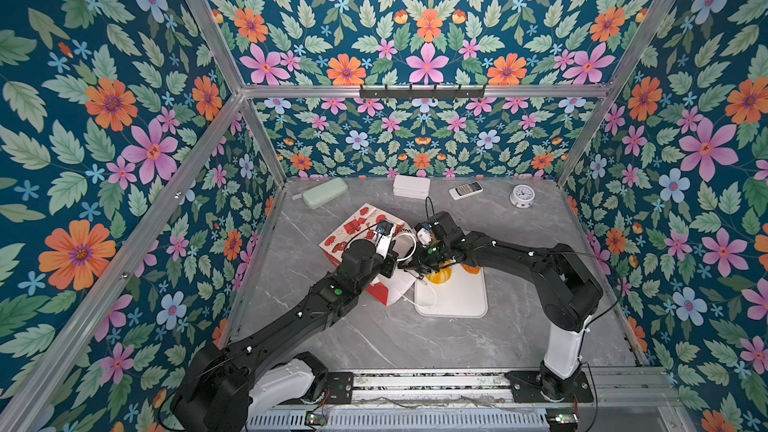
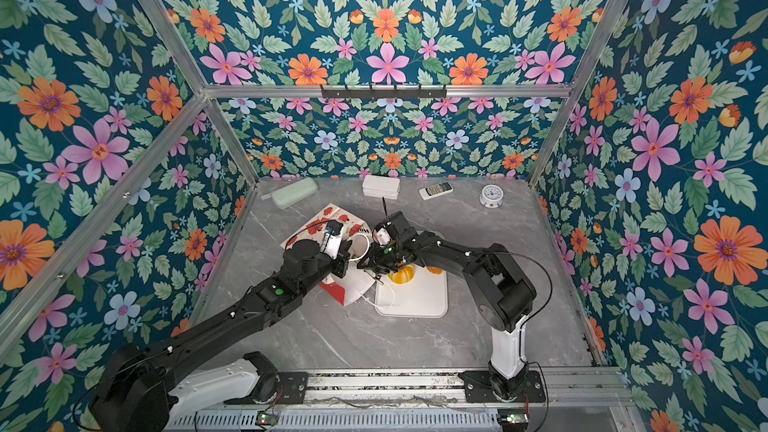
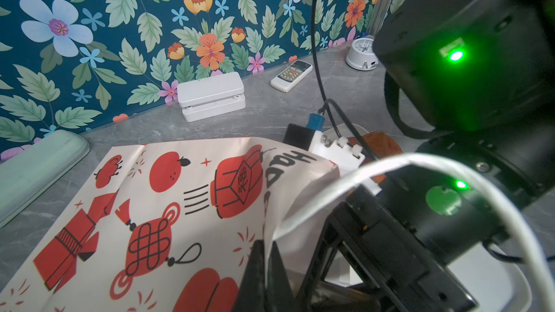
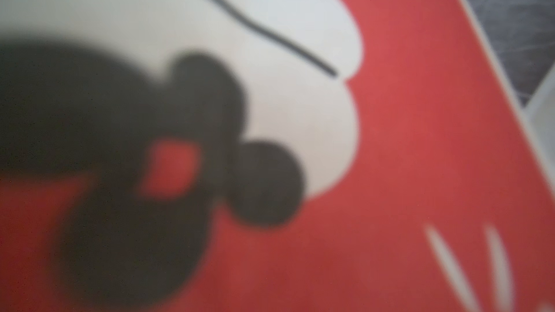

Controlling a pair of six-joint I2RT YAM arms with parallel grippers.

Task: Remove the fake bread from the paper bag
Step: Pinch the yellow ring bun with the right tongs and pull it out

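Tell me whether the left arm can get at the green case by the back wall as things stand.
Probably not yet. The left fingers are shut on the rim of the bag and would have to let go first. Beyond that, the case lies just past the bag with nothing else between.

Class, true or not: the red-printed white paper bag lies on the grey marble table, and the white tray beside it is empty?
Not empty: both top views show golden-orange toy pastries on the white tray, partly behind the right arm. The red-printed white paper bag does lie on the grey marble table.
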